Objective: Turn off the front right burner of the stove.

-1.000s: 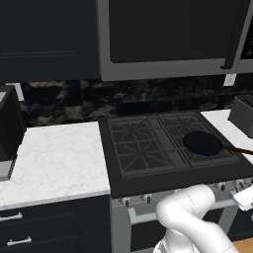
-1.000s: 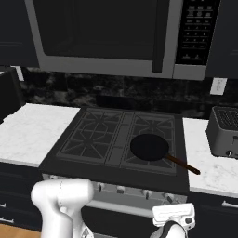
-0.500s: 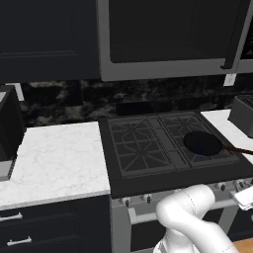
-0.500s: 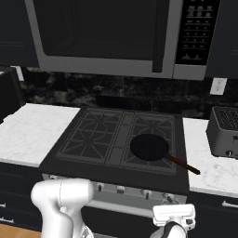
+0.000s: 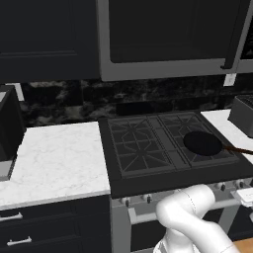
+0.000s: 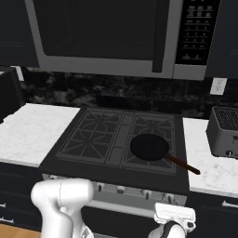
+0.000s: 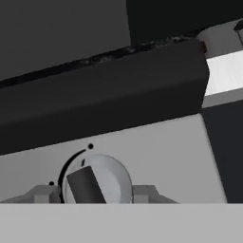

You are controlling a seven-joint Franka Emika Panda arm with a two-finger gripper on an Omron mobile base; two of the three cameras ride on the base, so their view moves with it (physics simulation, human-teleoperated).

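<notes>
Counter: the white marble counter [image 5: 54, 160] sits left of the stove, at 9 o'clock in the left base view.
Stove: the black stove [image 5: 148, 148] is in the middle, with a silver face and a row of small knobs along its front.
Arm: the white arm [image 5: 190, 217] bends down low in front of the stove.
Front right burner: the front right burner [image 6: 155, 158] is at 3 o'clock on the stove top, and the pan covers most of it.
Pan: a dark round pan [image 6: 149, 147] sits on that burner, with its handle pointing to 4 o'clock.
Toaster: a grey toaster [image 6: 224, 132] stands on the counter right of the stove.
Knob: in the hand view, 1 round silver knob [image 7: 97, 182] with a dark bar on it is at 6 o'clock, very close.
Gripper: the gripper [image 6: 174, 218] is low by the stove's right front; I cannot tell how its jaws are set.
</notes>
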